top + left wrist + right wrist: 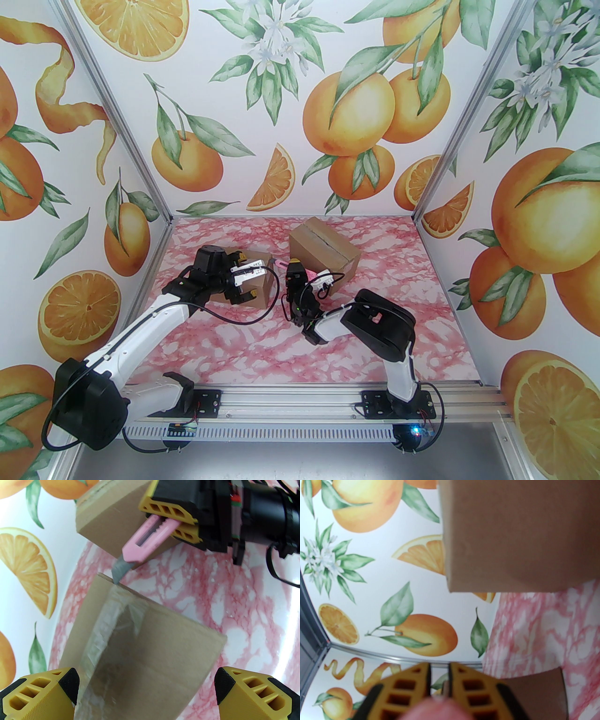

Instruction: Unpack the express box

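The small box (pixel 152 648) sits left of the table's (pixel 281 347) middle, toward the far edge. The left claw (pixel 247 276) is spread wide on either side of it. The right claw (pixel 165 522) pinches a pink knife (pixel 150 538), whose grey blade (pixel 119 570) meets the box's edge at the tape (pixel 100 634). A bigger box (pixel 323 248) stands near the far edge.

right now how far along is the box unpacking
Done: the right gripper is shut on the pink knife, blade out. In hand: the blade tip meets the far end of the tape on the small box; the open left gripper straddles that box. Left: tape looks uncut, box shut, nothing out.
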